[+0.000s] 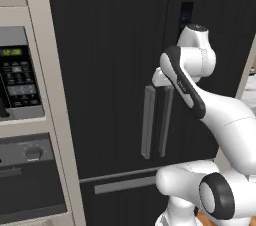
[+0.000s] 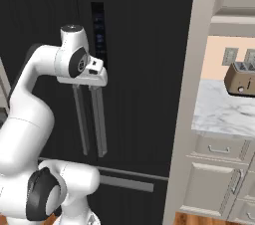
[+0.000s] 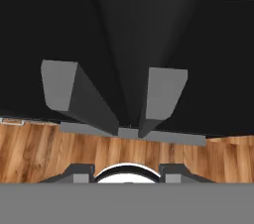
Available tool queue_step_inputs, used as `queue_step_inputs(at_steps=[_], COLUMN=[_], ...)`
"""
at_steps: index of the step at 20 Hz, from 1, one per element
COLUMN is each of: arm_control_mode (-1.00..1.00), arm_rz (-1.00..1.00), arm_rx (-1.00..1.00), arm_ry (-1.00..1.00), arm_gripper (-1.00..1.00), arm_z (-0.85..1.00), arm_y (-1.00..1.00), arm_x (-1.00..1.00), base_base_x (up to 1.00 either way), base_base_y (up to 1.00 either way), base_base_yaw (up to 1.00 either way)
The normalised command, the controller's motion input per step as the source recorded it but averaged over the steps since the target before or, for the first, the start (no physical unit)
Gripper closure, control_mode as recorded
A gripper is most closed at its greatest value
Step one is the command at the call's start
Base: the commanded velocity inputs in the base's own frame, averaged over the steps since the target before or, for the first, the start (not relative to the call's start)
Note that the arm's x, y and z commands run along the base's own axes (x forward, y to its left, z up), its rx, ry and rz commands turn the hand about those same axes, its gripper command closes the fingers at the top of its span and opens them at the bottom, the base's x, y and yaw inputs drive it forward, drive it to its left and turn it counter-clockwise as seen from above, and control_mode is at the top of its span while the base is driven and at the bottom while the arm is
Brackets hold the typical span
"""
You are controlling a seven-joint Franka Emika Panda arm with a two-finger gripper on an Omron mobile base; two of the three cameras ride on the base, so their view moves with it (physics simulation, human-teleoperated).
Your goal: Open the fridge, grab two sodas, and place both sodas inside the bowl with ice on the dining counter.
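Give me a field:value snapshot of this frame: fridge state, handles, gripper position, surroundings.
fridge: black French-door, both doors closed
handles: two grey vertical bars side by side at the door seam
drawer handle: grey horizontal bar below
gripper: at the top ends of the handles; grasp not discernible
left of fridge: microwave
right of fridge: marble counter with toaster
task progress: fridge not yet opened

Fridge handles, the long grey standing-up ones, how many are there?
2. The left handle and the right handle hang side by side where the two doors of the fridge meet. The arm's hand covers their tops. A flat grey bar lies lower, on the drawer.
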Motion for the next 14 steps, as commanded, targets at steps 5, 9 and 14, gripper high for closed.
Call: queue_step_inputs(at_steps=[5,9,14], arm_control_mode=[1.0,1.0,1.0], arm_rz=[0.0,0.0,0.0], arm_rx=[0.0,0.0,0.0], arm_ry=[0.0,0.0,0.0], arm_gripper=[-1.0,-1.0,-1.0], arm_z=[0.0,0.0,0.0], arm_y=[0.0,0.0,0.0], arm_x=[0.0,0.0,0.0], base_base_x=[-0.44,-0.72,-0.44], base_base_y=[-0.09,-0.19,-0.25], base_base_yaw=[0.0,0.0,0.0])
